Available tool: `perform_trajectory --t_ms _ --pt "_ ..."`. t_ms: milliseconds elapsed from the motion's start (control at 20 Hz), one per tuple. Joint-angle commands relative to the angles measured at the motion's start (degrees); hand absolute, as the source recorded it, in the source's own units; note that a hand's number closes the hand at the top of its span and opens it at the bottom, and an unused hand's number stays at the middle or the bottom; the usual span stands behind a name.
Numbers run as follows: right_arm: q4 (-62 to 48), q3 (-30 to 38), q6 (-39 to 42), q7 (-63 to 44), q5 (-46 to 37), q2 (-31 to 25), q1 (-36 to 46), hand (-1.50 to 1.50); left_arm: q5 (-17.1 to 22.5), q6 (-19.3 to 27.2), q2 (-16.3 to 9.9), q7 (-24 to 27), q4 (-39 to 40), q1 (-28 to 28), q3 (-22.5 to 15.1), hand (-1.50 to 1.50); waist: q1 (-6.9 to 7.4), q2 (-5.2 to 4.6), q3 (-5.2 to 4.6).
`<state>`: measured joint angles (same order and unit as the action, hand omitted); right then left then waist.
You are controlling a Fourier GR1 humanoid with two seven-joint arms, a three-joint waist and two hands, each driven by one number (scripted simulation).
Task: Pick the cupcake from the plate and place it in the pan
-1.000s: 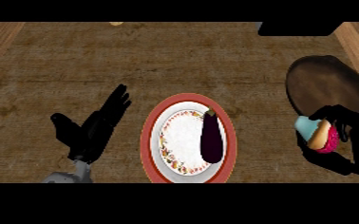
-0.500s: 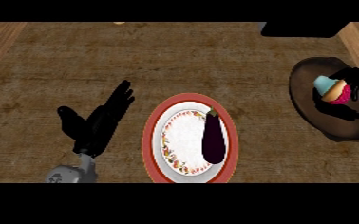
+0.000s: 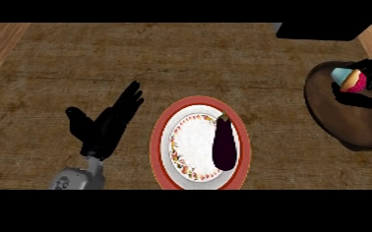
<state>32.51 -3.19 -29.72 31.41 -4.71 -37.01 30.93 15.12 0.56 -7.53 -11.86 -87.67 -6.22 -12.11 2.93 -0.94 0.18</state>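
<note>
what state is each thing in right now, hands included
cupcake: tilted over the pan, the right hand on it
pan: on the counter at the right edge, under the cupcake
plate: on the counter, holds only the eggplant
eggplant: lying on the plate's right side
left hand: open, fingers straight, left of the plate
right hand: partly in view at the right edge, holding the cupcake

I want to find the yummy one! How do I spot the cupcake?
Look to the right edge of the wooden counter, where a dark brown pan sits. The cupcake is in the right hand, over the pan's upper part. It alone is pink and blue, unlike the purple eggplant on the plate.
</note>
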Motion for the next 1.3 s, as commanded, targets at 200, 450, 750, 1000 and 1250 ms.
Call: perform_trajectory --t_ms 200,450,750,1000,1250 --pt "-18.4 -2.9 5.0 0.2 -5.9 2.0 7.3 -1.5 0.6 -0.7 0.3 -0.2 0.8 -2.5 1.2 0.0 0.83 -0.59 0.15" --pt "-17.9 4.7 13.6 8.5 2.3 3.3 8.1 -1.5 -0.2 -0.1 1.0 -0.3 0.2 -0.2 0.0 0.0 0.13 -0.45 0.29" --pt "-20.7 13.0 25.7 12.1 10.6 0.8 9.6 -1.5 -0.7 -0.3 -0.2 0.1 -0.1 -0.4 1.1 0.0 -0.05 -0.52 0.27" --pt "-24.7 14.0 39.4 11.6 11.5 -4.1 7.0 -1.5 1.2 -1.6 -1.3 -2.1 -3.8 1.2 1.7 0.0 -0.29 -0.14 0.19" --pt "-25.3 13.2 52.8 14.6 10.5 -9.9 4.9 -1.5 0.0 -0.7 -0.2 -0.7 0.6 -2.0 2.4 0.0 -0.85 -0.47 0.26"
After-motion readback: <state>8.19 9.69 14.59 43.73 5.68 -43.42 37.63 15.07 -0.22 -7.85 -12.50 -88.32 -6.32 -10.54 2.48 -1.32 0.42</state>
